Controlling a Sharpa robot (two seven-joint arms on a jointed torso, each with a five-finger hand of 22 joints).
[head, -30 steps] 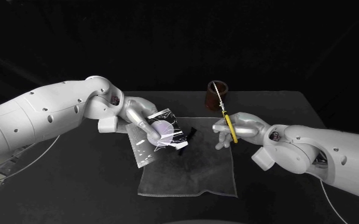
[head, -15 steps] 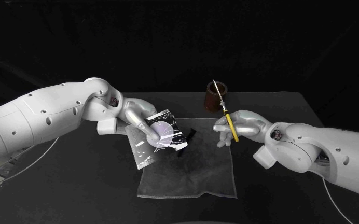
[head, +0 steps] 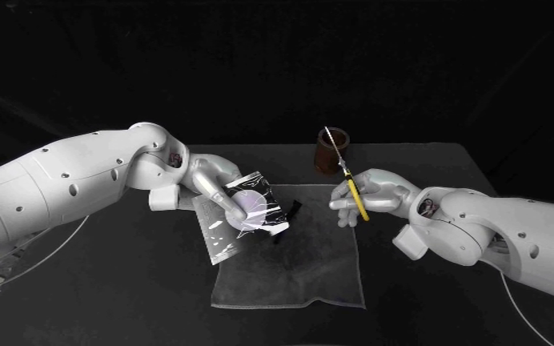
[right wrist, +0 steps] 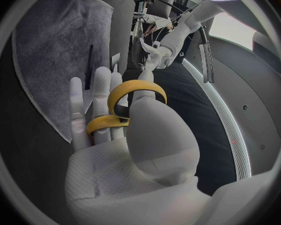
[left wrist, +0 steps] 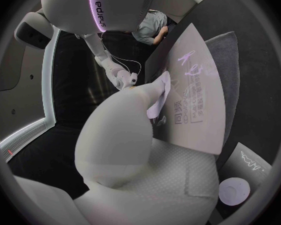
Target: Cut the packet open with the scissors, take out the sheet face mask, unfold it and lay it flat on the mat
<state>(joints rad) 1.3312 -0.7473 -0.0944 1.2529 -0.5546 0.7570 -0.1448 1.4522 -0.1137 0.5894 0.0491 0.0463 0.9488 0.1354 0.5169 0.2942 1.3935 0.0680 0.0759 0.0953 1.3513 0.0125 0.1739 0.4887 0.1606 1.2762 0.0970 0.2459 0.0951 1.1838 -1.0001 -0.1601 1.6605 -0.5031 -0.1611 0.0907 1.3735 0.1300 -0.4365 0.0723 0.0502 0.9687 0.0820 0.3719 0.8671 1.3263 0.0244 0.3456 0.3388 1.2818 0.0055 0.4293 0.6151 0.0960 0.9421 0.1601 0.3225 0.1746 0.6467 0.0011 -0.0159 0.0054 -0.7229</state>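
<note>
My left hand [head: 219, 186] holds the packet [head: 256, 202] up above the left part of the grey mat [head: 295, 270]. The packet is glossy and dark with a round lilac mark, and a pale part [head: 217, 232] hangs below it. The left wrist view shows my left hand [left wrist: 131, 150] against the packet's pale printed face [left wrist: 197, 100]. My right hand [head: 367, 194] grips the yellow-handled scissors [head: 350, 182] at the mat's right edge, blades pointing up and away. In the right wrist view my right hand [right wrist: 131, 160] has fingers through the yellow scissors handles [right wrist: 131, 97]. The mask itself is not visible.
A brown cup [head: 332, 152] stands behind the mat, just beyond the scissors' blades. A short dark strip [head: 287, 208] lies on the mat beside the packet. The black table [head: 138, 282] spreads round the mat, whose cloth [right wrist: 59, 45] lies beneath my right hand.
Almost nothing: the scissors' blades have tipped slightly to the left, and the left hand still holds the packet in the same place.
</note>
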